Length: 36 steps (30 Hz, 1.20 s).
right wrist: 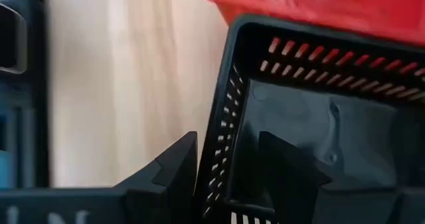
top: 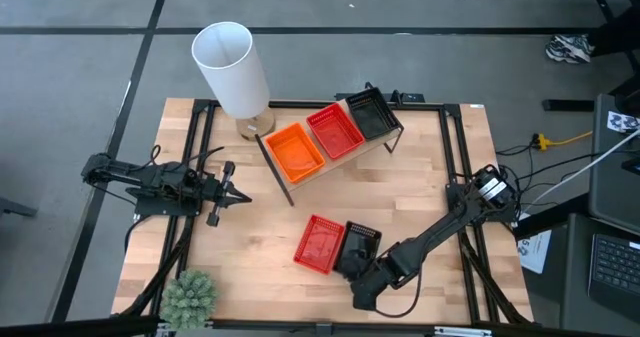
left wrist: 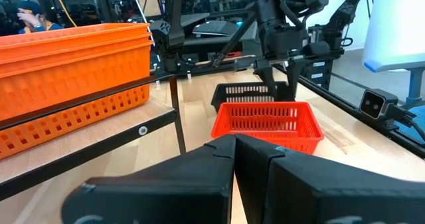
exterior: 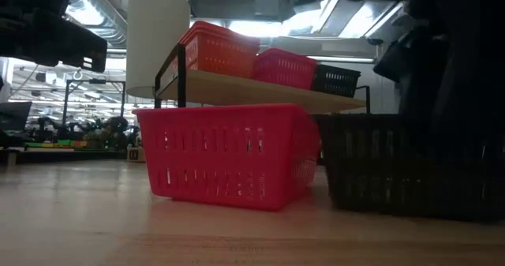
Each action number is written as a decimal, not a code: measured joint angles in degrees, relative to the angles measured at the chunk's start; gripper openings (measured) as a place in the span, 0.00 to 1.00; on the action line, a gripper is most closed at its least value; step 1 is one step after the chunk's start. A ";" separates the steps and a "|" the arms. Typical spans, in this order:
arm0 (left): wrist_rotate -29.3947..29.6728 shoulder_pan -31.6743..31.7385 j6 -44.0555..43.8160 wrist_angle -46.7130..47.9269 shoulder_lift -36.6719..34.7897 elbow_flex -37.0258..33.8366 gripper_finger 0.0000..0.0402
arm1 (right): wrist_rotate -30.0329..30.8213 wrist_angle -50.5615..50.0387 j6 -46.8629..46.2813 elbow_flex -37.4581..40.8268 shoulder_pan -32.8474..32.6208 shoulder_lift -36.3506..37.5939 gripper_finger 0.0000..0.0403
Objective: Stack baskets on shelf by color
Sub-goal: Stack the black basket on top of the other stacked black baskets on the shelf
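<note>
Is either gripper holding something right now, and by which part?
The right gripper straddles a side wall of the black plastic mesh basket, not visibly clamped. The left gripper holds nothing.

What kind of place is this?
Probably a robotics lab or workshop: two robot arms are mounted at a wooden table, cables trail across the floor, and exposed ceiling lights show beyond it.

Left dark six-joint arm [top: 150,182] just lies stretched out flat at the middle left of the high view, its two-finger gripper [top: 232,197] pointing right with the fingers pressed together. Right dark arm [top: 450,222] reaches from the right edge down toward bottom centre, its gripper [right wrist: 229,167] spread open, one finger on each side of a wall.
</note>
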State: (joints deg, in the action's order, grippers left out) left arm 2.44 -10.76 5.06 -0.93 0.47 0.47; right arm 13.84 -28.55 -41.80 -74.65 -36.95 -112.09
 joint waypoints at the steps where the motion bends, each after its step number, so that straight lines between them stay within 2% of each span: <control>1: 0.00 0.00 0.01 0.00 0.00 0.00 0.00 | 0.35 -1.29 -0.05 0.00 0.00 0.00 0.40; 4: 0.00 0.00 0.00 0.00 0.00 -0.02 0.00 | 2.06 -4.68 -1.18 0.00 0.00 -0.04 0.37; 7: 0.00 0.00 0.00 0.00 0.00 -0.02 0.00 | 2.12 -6.99 -2.98 0.00 0.00 -0.04 0.30; 13: 0.00 0.00 0.00 0.00 0.00 -0.02 0.00 | 2.39 -10.83 -3.21 0.00 -0.09 -0.04 0.03; 19: 0.00 0.00 -0.01 0.00 0.00 -0.02 0.00 | 3.36 -16.52 -6.00 -0.69 -0.17 0.04 0.01; 23: 0.00 0.00 0.00 0.00 0.00 -0.02 0.00 | 3.64 -25.87 -5.71 -5.50 -0.15 0.02 0.01; 26: 0.00 0.00 0.00 0.00 0.00 -0.02 0.00 | 5.36 -36.97 -5.79 -10.90 -0.34 0.02 0.00; 29: 0.00 0.00 0.00 0.00 0.00 -0.02 0.00 | 9.72 -48.03 -5.79 -16.38 -0.85 0.04 0.00; 33: 0.00 0.00 0.00 0.00 0.00 -0.02 0.00 | 21.26 -61.75 -5.63 -22.28 -1.51 0.08 0.00; 36: 0.00 0.00 0.00 0.00 0.00 -0.02 0.00 | 30.94 -59.82 4.19 -23.10 -1.28 1.93 0.00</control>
State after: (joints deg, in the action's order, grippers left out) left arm 2.44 -10.76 5.06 -0.93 0.47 0.45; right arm 44.78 -88.37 -37.61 -97.76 -38.23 -110.16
